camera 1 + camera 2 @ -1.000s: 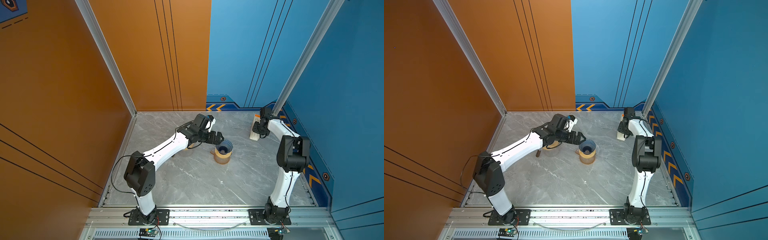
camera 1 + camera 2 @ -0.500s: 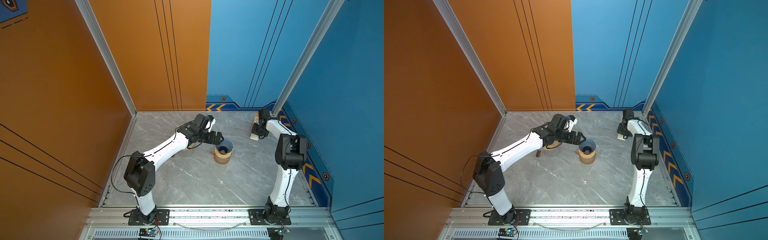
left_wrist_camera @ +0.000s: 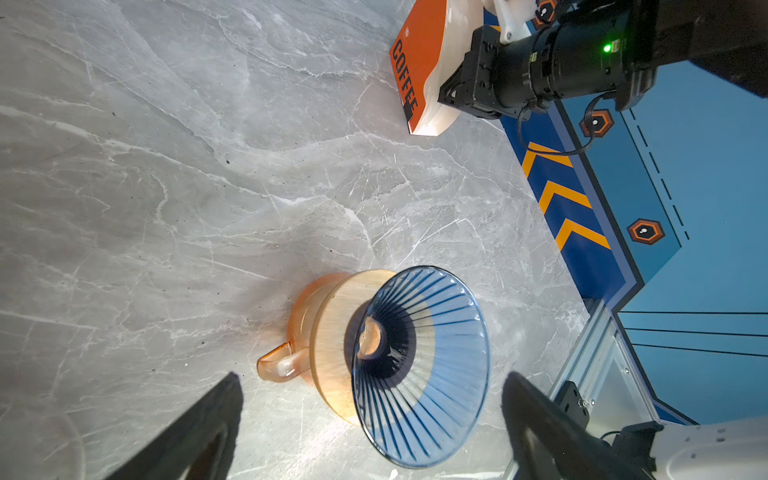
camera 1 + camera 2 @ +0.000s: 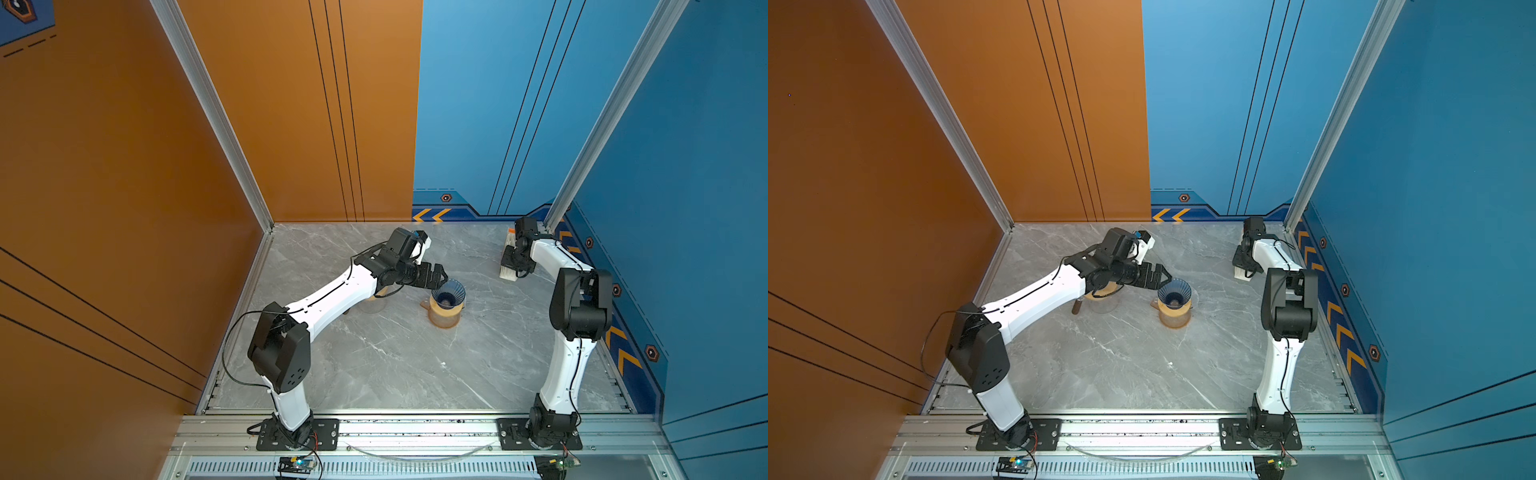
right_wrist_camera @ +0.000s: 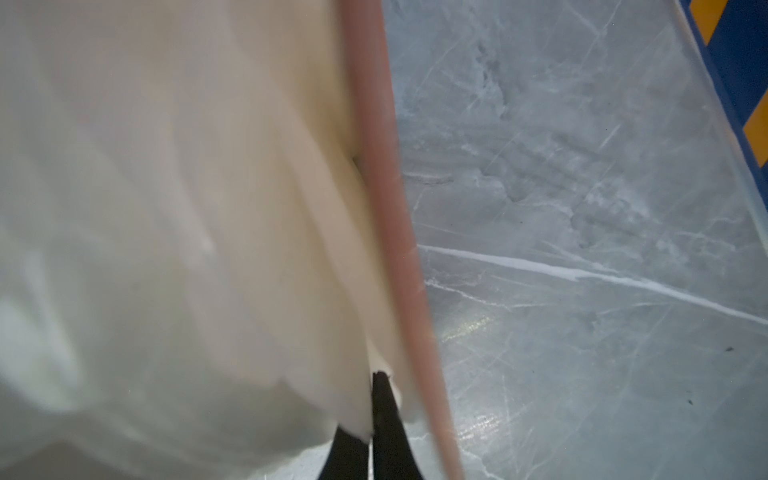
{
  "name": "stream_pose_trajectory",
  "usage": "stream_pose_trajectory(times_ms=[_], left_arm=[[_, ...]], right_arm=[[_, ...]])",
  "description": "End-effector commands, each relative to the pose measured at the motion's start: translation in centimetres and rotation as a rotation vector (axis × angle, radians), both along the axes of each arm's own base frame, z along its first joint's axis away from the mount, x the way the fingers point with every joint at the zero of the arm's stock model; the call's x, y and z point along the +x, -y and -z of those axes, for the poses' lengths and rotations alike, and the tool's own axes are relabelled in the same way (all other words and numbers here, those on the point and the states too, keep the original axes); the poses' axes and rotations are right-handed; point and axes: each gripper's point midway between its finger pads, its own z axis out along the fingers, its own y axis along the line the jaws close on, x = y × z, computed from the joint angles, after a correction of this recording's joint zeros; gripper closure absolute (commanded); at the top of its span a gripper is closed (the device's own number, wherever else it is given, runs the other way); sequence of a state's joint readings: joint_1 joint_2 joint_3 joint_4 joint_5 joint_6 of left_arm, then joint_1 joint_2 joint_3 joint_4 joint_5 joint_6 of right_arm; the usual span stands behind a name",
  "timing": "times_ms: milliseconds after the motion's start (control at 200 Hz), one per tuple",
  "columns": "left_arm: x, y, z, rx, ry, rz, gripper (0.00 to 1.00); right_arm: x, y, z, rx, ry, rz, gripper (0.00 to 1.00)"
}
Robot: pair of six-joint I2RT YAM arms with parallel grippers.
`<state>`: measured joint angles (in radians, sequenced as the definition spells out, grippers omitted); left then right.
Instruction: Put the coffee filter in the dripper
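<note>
**Dripper**: blue ribbed glass cone, upright, seated on an amber jug with a pale wooden collar. Its ribs show all the way down to the hole. The jug stands near the middle of the grey marbled desk.

**Coffee filter**: white paper, blurred at close range. It belongs to a pack fronted by an orange card lettered COFFEE, which lies at the far right edge of the desk, well apart from the dripper.

**Left end effector**: released. In the left wrist view its dark fingers spread wide, one either side of the cone. It is just beside the dripper's rim in both top views; whether it touches cannot be told.

**Right end effector**: clenched at the pack — black fingers pressed together on the edge of a white filter sheet.

**Glass vessel**: clear, partly hidden under the left forearm, beside the jug.
</note>
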<state>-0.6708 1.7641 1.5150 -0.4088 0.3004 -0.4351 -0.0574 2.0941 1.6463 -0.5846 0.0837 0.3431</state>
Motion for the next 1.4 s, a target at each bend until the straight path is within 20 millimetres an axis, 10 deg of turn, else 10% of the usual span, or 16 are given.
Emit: stream_pose_trajectory(times_ms=[0,736,1392], left_arm=[[-0.4,0.7,-0.1,-0.008,-0.018,0.025,0.02],[-0.6,0.9,0.3,-0.005,-0.028,0.03,0.02],[-0.6,1.2,-0.2,-0.011,-0.017,0.035,0.02]], right_arm=[[-0.9,-0.1,-2.2,-0.012,0.018,0.031,1.0],[-2.6,-0.4,-0.6,0.008,-0.038,0.057,0.91],[-4.5,-1.2,-5.2,0.025,0.041,-0.003,0.74]])
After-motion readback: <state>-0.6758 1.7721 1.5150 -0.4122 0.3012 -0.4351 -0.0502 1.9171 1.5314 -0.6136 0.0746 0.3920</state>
